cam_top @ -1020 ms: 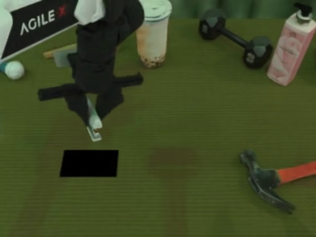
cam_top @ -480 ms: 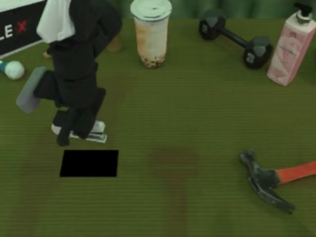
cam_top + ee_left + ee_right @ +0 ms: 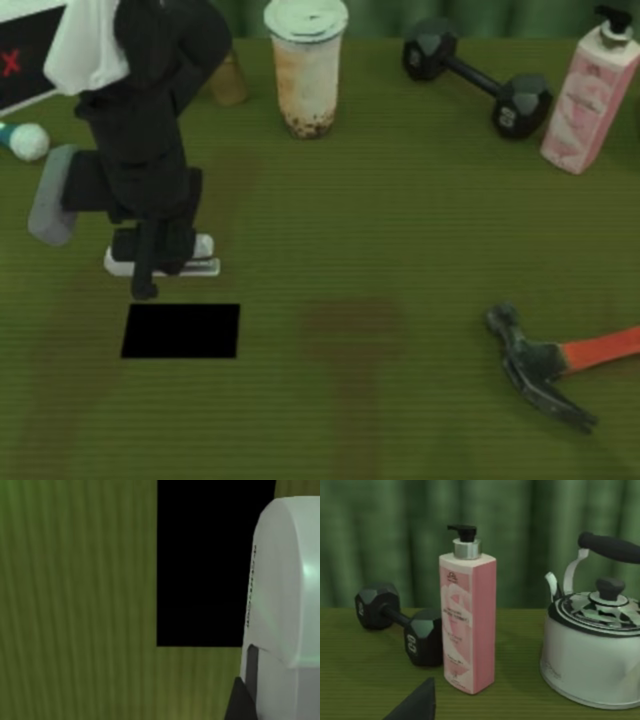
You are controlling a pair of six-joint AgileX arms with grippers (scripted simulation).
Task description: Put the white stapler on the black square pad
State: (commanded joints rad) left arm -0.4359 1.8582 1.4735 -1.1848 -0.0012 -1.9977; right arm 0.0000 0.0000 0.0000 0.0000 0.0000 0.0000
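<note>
The left gripper (image 3: pixel 160 262) grips the white stapler (image 3: pixel 200 256) crosswise between its fingers, carried level so it can go down flat on the black square pad (image 3: pixel 180 331), which lies just beyond the fingertips. Bare green table (image 3: pixel 400 250) surrounds the pad's edges, the hammer (image 3: pixel 545 370) well apart; the right arm is parked off-frame, its fingers' state untellable

White stapler (image 3: pixel 203 256), black square pad (image 3: pixel 180 331), olive-green striped table (image 3: pixel 400 220), pink bottle (image 3: pixel 590 90).
</note>
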